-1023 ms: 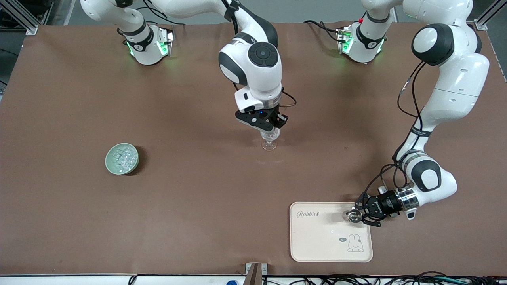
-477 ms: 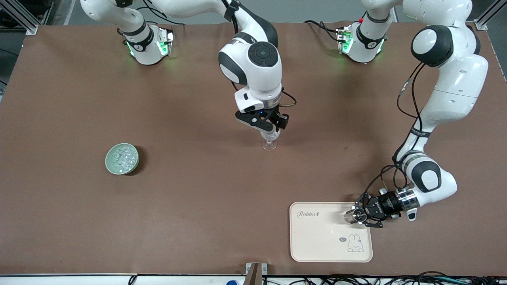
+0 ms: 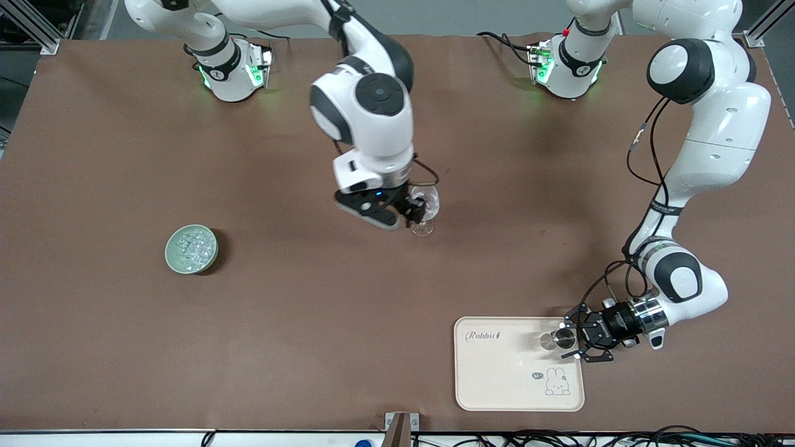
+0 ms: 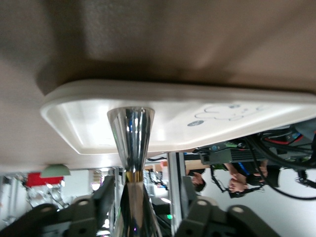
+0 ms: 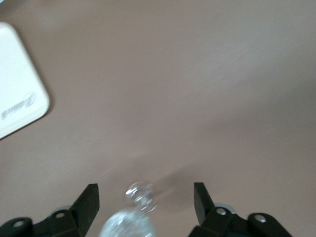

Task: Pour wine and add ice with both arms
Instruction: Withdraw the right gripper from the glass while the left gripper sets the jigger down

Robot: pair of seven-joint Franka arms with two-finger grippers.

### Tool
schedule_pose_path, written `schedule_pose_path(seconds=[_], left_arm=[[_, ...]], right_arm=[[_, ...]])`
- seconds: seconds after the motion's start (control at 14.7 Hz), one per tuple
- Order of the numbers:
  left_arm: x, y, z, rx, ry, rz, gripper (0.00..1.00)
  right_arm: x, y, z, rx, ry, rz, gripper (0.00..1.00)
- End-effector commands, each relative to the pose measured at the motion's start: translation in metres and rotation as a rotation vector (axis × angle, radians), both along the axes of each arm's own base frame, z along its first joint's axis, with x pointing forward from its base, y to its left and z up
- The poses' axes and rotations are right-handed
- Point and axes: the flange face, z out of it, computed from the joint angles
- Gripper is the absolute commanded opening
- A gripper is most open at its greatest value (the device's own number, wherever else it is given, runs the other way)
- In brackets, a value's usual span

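A clear stemmed glass (image 3: 428,202) stands upright mid-table. My right gripper (image 3: 412,214) hangs just beside it, open; in the right wrist view the glass (image 5: 140,197) sits between the wide-spread fingers (image 5: 89,197) of that gripper (image 5: 145,190) without touching them. A shiny metal jigger (image 3: 553,340) stands on the cream tray (image 3: 497,379). My left gripper (image 3: 570,340) lies level at the tray's edge, open around the jigger (image 4: 129,133), with gaps on both sides. The ice (image 3: 192,247) fills a pale green bowl (image 3: 174,261) toward the right arm's end. No wine shows in any view.
The cream tray (image 4: 247,118) with a rabbit drawing lies near the table's front edge toward the left arm's end. Brown table surface (image 3: 310,323) stretches between bowl, glass and tray. Both arm bases stand along the table's back edge.
Both grippers have opened. The right one let go of ice over the glass and swung toward the right arm's end. The left one released the jigger and drew back slightly.
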Motion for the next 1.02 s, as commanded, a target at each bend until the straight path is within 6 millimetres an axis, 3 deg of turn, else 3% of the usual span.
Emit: schedule_pose_path(seconds=[0.0,0.14,0.41,0.55,0.68,0.95], left_arm=[[-0.009,0.018,0.028,0.099,-0.044,-0.156,0.8],[-0.018,0.039,0.035,0.174,-0.058,-0.283,0.98],[-0.034,0.073,0.072,0.243,-0.068,-0.455,0.98],[-0.035,0.073,0.111,0.298,-0.097,-0.518,0.99],[-0.037,0.07,0.138,0.362,-0.109,-0.58,0.99],[-0.038,0.043,0.176,0.448,-0.152,-0.679,1.0]], right_arm=[[0.029,-0.085,0.039,-0.044,0.057,0.046,0.88],[0.048,-0.158,0.063,-0.06,0.095,0.08,0.88],[0.058,-0.283,0.088,-0.059,0.125,0.115,0.88],[0.061,-0.341,0.098,-0.057,0.13,0.181,0.88],[0.056,-0.387,0.107,-0.054,0.133,0.244,0.88],[0.039,-0.459,0.12,-0.05,0.141,0.339,0.88]])
